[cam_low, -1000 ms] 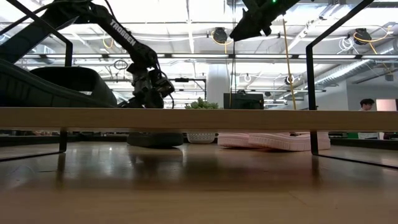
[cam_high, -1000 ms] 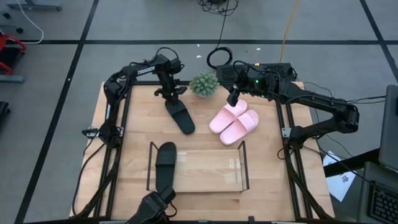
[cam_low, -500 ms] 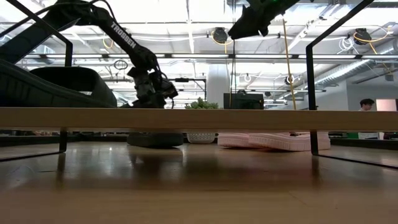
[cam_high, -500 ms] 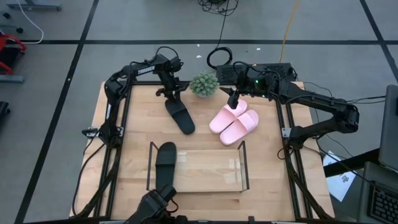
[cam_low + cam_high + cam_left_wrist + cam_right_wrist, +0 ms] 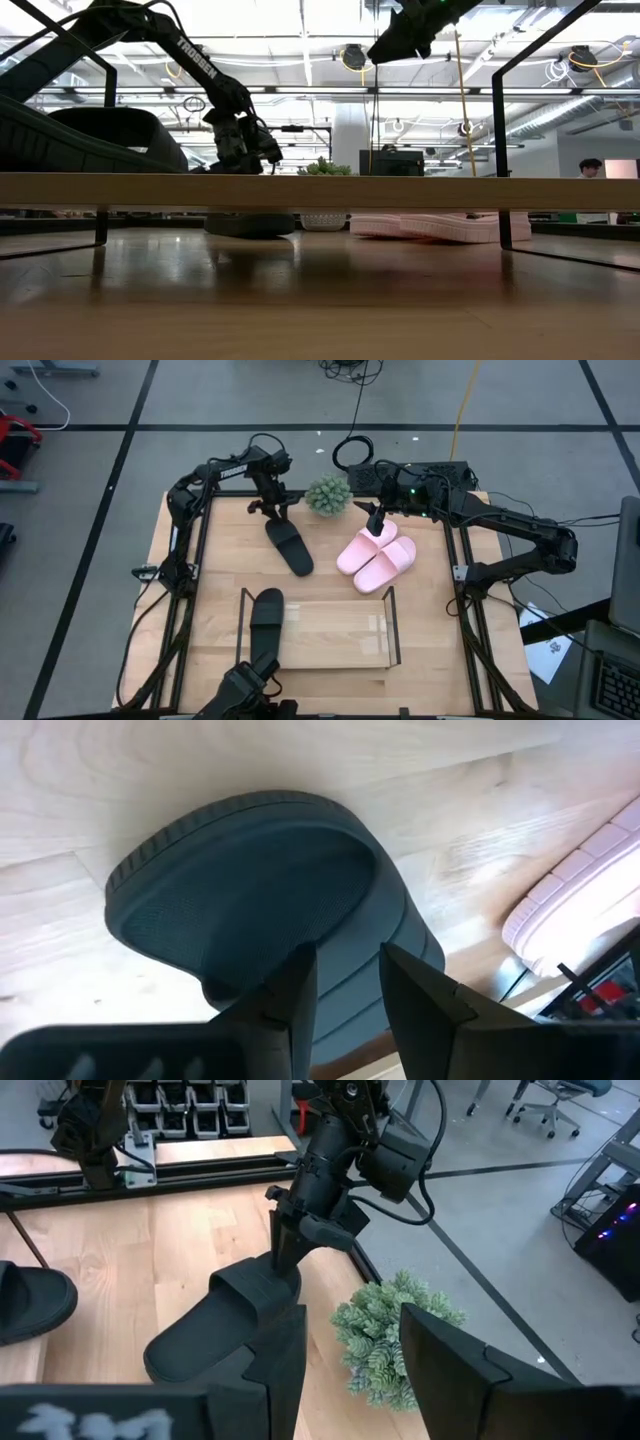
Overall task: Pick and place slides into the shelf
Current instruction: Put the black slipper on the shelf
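Observation:
One black slide [image 5: 292,548] lies flat on the table's far left part, and it also fills the left wrist view [image 5: 250,890]. My left gripper [image 5: 272,508] is open and points down over that slide's strap end [image 5: 262,1285]. The two pale pink slides [image 5: 376,556] lie side by side to the right of the black slide. My right gripper [image 5: 377,525] hangs open above their far ends. The other black slide [image 5: 265,622] lies in the left end of the wooden shelf [image 5: 335,632] near the table's near edge. My left gripper [image 5: 345,970] comes at the black slide from above, its fingers [image 5: 283,1255] reaching down to the strap. I cannot tell whether they touch it. The slide lies flat on the table.
A small potted plant [image 5: 328,495] stands at the far edge between the two grippers. Black frame posts run along the table's left and right sides. Most of the shelf floor to the right of the black slide is bare. A person [image 5: 590,170] shows far back in the room.
My left gripper has shifted only slightly over the black slide. Both black slides and the pink pair lie where they were.

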